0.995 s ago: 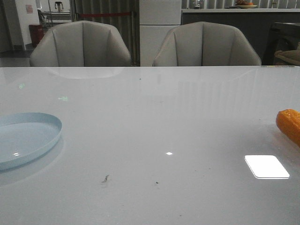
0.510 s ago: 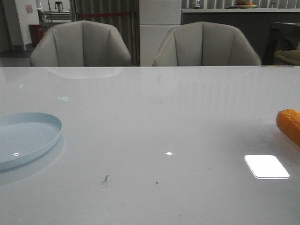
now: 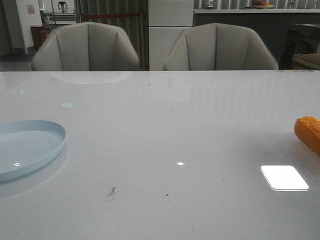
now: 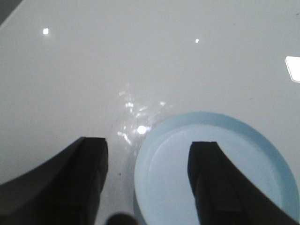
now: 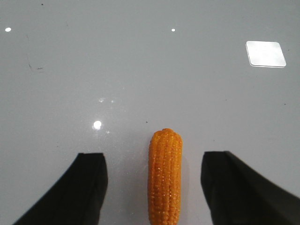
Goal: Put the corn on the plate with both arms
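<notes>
Front view: the plate [image 3: 27,147] is sitting at the table's [image 3: 165,130] left edge, the corn [image 3: 309,133] at the right edge. Left wrist view: the left gripper [image 4: 147,180] is hanging spread over the plate's [image 4: 243,140] rim. Right wrist view: the right gripper [image 5: 152,187] is gaping wide, the corn [image 5: 165,176] lying between its fingers [image 5: 86,187], untouched.

Two grey armchairs [image 3: 85,47] stand behind the table's [image 3: 165,125] far edge; glossy white top reflects ceiling light [image 3: 284,177].

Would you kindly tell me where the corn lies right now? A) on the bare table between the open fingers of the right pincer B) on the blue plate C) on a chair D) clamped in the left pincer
A: the corn lies on the table between the spread fingers of the right pincer, while the plate under the left pincer holds nothing.
</notes>
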You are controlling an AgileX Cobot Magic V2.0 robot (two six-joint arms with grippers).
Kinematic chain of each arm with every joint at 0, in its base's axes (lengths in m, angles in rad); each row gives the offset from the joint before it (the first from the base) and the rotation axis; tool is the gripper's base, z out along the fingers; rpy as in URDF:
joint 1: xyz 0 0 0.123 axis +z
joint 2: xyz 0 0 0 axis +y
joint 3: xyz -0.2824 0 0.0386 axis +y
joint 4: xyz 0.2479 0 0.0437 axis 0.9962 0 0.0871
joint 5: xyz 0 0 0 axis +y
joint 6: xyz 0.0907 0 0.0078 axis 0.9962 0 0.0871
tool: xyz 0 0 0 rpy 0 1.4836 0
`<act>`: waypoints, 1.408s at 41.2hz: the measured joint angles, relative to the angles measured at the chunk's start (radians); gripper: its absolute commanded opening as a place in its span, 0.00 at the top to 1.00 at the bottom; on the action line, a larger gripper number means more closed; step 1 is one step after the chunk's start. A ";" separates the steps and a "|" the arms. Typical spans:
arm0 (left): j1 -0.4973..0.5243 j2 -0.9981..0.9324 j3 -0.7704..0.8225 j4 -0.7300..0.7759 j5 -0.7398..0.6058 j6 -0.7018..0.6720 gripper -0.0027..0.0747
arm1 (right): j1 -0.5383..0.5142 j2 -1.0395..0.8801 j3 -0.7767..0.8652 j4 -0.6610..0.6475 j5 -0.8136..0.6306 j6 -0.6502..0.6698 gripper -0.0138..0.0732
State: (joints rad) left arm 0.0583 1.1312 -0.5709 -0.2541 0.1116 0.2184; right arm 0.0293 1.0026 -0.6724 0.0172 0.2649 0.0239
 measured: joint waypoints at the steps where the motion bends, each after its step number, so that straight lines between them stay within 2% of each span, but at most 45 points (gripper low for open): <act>1: 0.007 0.017 -0.012 -0.007 0.027 0.000 0.39 | 0.000 0.000 0.000 0.000 0.004 0.000 0.22; 6: 0.054 0.146 -0.107 -0.022 0.203 0.000 0.39 | 0.000 0.000 0.000 0.000 0.028 0.000 0.22; 12: 0.059 0.296 -0.231 -0.024 0.338 0.000 0.39 | 0.000 0.000 0.000 0.000 0.037 0.000 0.22; 26: 0.059 0.583 -0.479 -0.024 0.535 0.000 0.39 | 0.000 0.000 0.000 0.000 0.075 0.000 0.22; 49: 0.059 0.727 -0.527 -0.024 0.556 0.000 0.40 | 0.000 0.000 0.000 0.000 0.098 0.000 0.22; 52: 0.059 0.727 -0.527 -0.024 0.556 0.000 0.46 | 0.000 0.000 0.000 0.000 0.098 0.000 0.22; 55: 0.059 0.728 -0.527 -0.024 0.556 0.000 0.60 | 0.000 0.000 0.000 0.000 0.098 0.000 0.22; 57: 0.059 0.728 -0.527 -0.022 0.556 0.000 0.75 | 0.000 0.000 0.000 0.000 0.098 0.000 0.22; 58: 0.059 0.728 -0.527 -0.022 0.556 0.000 0.79 | 0.000 0.000 0.000 0.000 0.098 0.000 0.22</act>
State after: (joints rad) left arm 0.1170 1.8594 -1.0982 -0.2763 0.6678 0.2184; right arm 0.0293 1.0026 -0.6724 0.0172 0.3631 0.0239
